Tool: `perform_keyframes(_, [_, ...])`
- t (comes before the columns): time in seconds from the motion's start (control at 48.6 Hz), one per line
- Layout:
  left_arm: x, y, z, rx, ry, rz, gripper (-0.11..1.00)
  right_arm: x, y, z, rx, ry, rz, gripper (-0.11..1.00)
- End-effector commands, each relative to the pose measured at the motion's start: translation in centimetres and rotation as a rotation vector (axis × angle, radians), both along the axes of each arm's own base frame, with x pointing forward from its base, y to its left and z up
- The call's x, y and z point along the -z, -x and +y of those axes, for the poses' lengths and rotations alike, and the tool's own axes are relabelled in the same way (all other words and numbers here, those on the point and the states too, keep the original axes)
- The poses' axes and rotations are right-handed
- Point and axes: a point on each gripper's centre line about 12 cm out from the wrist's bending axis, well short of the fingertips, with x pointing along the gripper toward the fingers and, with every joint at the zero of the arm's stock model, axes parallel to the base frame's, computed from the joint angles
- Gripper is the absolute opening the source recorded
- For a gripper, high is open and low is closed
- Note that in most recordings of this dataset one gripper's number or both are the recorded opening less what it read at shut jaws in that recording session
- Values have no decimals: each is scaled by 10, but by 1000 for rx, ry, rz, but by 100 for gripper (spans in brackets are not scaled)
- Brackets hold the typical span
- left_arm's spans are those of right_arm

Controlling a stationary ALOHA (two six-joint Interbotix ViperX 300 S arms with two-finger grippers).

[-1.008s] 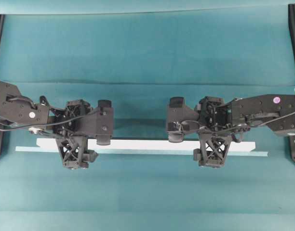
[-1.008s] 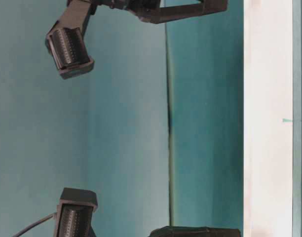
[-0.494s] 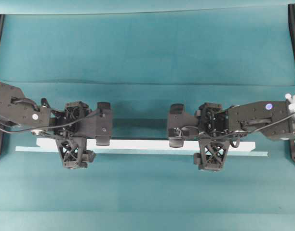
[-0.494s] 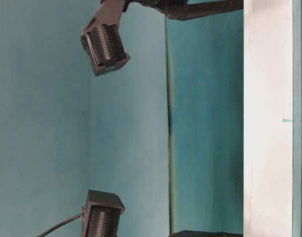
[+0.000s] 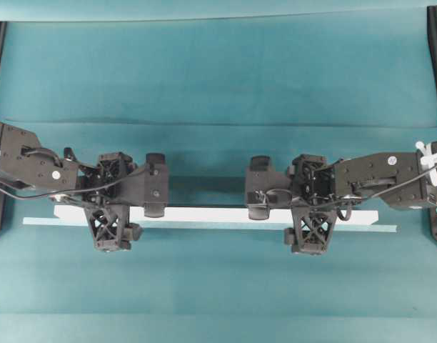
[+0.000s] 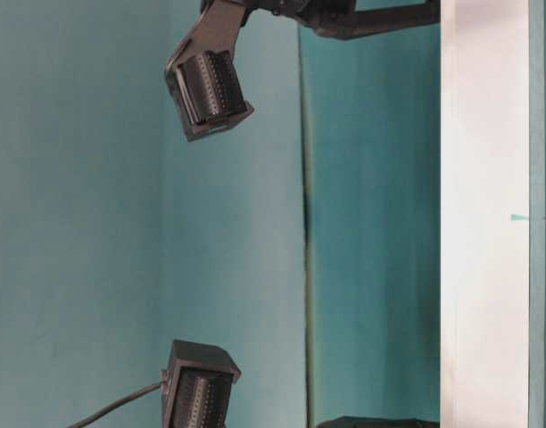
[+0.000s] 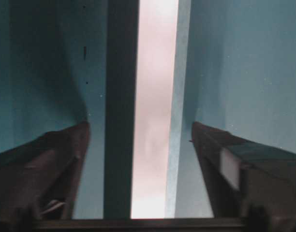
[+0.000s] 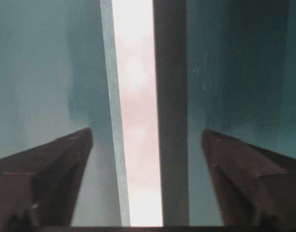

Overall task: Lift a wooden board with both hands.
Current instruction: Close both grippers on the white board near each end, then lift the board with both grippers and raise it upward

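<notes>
both our claws have sunk closer over the wooden board, which lies flat on the bench. left claw and right claw straddle it, jaws wide, gripping nothing. if one closes first, the board could skew.

Both arms matte black. Left pincer and right pincer: open cross-braced lattice frames beside boxy wrist modules. Thin black cables loop over each forearm. Small round stickers, white and pink-violet, on forearm housings; white fitting at right arm's outer end.
</notes>
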Motion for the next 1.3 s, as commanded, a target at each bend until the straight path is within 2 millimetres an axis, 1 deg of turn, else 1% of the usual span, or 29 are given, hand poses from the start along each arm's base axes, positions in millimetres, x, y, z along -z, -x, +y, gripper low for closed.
perform_keyframes(0.0, [-3, -2, -2, 9, -3, -15, 77, 2, -1, 1, 26, -8, 6, 77])
perform_keyframes(0.062, [-3, -1, -1, 9, -4, -14, 62, 2, -1, 1, 49, -14, 9, 61])
perform_keyframes(0.082, [-3, 0, -1, 10, -3, -12, 54, 2, -1, 1, 55, -15, 10, 54])
perform_keyframes(0.165, [-3, -1, 0, 5, -2, -14, 30, 2, 0, 1, 72, -20, 15, 30])
perform_keyframes(0.206, [-4, -1, 0, 5, -2, -15, 20, 2, 0, 1, 74, -20, 17, 22])
perform_keyframes(0.226, [-4, -1, 0, 5, -2, -17, 18, 2, 0, 2, 78, -22, 15, 22])
perform_keyframes(0.555, [-4, -2, 0, 6, -3, -17, 18, 2, -2, 2, 72, -21, 12, 22])
perform_keyframes(0.679, [-7, -4, 0, 6, -4, -23, 18, 0, -3, 2, 72, -21, 15, 22])
perform_keyframes(0.74, [-13, -6, 0, 6, -4, -35, 18, -3, -2, 2, 72, -20, 24, 22])
perform_keyframes(0.905, [-37, -6, 2, 2, -6, -61, 18, -23, -3, 2, 64, -22, 39, 22])
perform_keyframes(1.11, [-56, 1, 6, -12, -7, -55, 18, -51, -5, -5, 76, -21, 36, 22])
perform_keyframes(1.275, [-72, 4, 8, -18, -9, -52, 18, -69, -7, -7, 81, -23, 21, 22])
